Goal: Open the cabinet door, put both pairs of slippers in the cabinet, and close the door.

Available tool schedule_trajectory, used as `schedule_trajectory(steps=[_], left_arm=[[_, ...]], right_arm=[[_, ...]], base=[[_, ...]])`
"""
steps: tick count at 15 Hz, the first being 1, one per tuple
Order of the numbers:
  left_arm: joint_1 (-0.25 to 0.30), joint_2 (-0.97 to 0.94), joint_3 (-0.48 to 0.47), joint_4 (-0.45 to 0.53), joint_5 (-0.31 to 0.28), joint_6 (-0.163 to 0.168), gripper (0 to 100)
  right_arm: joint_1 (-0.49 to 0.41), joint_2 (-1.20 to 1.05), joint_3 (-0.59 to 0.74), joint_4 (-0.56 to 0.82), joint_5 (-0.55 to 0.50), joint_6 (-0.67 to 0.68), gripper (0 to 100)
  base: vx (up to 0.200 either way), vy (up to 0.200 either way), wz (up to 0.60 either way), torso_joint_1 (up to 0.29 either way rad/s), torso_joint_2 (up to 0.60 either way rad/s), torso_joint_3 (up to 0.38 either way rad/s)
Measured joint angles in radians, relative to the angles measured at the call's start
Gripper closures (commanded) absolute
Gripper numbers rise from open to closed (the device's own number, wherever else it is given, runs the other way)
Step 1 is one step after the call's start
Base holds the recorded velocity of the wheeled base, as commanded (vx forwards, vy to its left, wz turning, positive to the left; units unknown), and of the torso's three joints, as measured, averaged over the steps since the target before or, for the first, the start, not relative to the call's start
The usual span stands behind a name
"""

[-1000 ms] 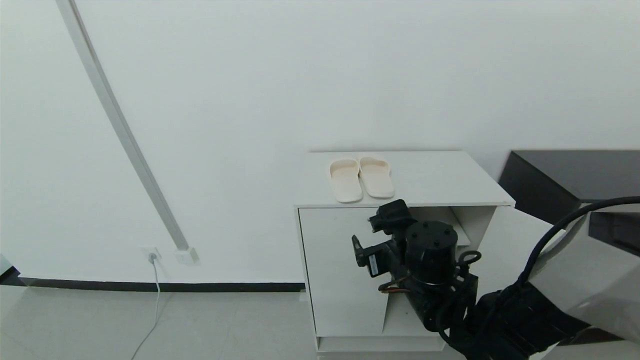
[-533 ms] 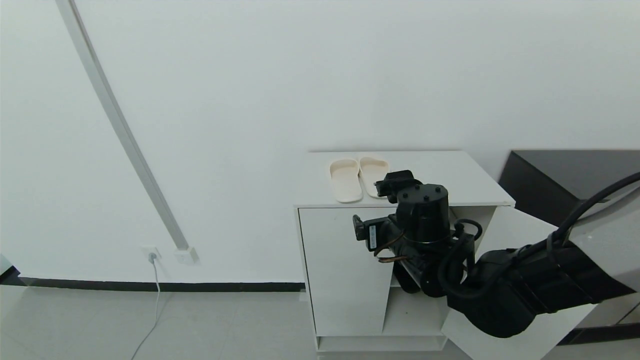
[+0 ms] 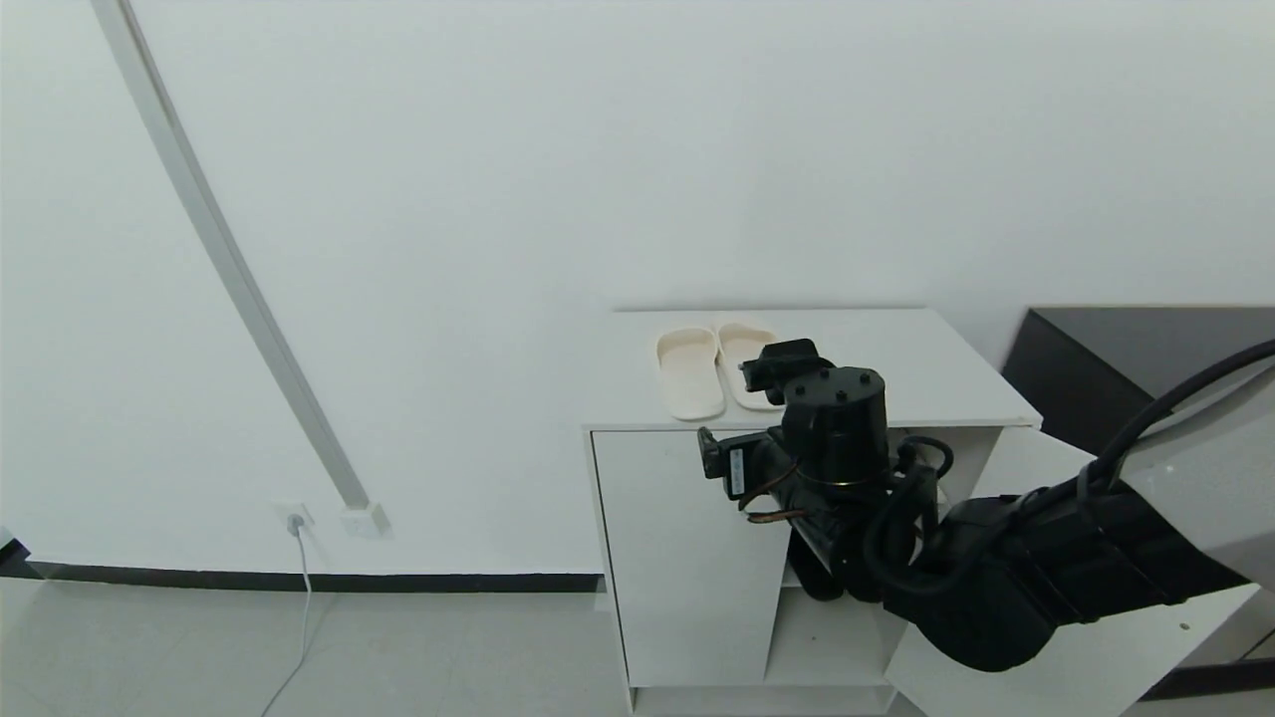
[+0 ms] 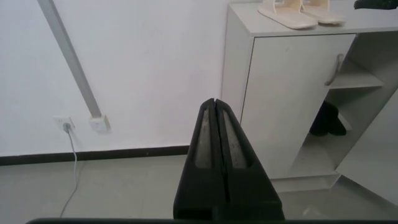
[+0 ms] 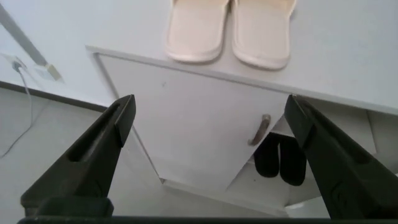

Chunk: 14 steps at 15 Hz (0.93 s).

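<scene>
A cream pair of slippers (image 3: 717, 370) (image 5: 230, 28) (image 4: 298, 14) lies side by side on top of the white cabinet (image 3: 896, 378). The cabinet's left door (image 3: 687, 558) is closed and its right door (image 3: 1056, 657) is swung open. A black pair of slippers (image 5: 281, 159) (image 4: 328, 119) stands on the lower shelf inside. My right gripper (image 5: 209, 106) is open and empty, hovering in front of the cabinet's top edge just below the cream pair, and the right arm (image 3: 837, 428) covers part of the opening. My left gripper (image 4: 214, 106) is shut and empty, low and well to the cabinet's left.
A dark cabinet (image 3: 1146, 349) stands to the right of the white one. A slanted conduit (image 3: 219, 259) runs down the wall to a socket with a cable (image 3: 299, 528) at left. Bare floor (image 3: 398, 647) lies left of the cabinet.
My right arm has risen from door height to the cabinet's top edge, nearer the cream slippers. The head camera has shifted slightly.
</scene>
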Motion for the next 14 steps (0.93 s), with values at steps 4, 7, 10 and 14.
schedule_trajectory(steps=[4,7,10,14], left_arm=[[0.000,0.000,0.000,-0.001,0.001,0.000,100],[0.000,0.000,0.000,-0.001,0.001,0.000,100],[0.000,0.000,0.000,-0.001,0.002,0.000,100],[0.000,0.000,0.000,0.000,0.002,0.001,100]], right_arm=[[0.001,0.004,0.007,-0.001,0.000,-0.003,0],[0.001,0.010,0.008,-0.001,0.000,0.000,0],[0.003,0.025,0.001,0.000,0.004,0.002,0],[-0.007,0.094,-0.080,-0.001,0.013,0.010,0]], base=[[0.200,0.000,0.00,0.006,0.00,0.000],[0.200,0.000,0.00,0.005,0.01,0.002],[0.067,0.000,0.00,0.001,0.00,0.001],[0.000,0.000,0.00,0.000,0.00,0.000]])
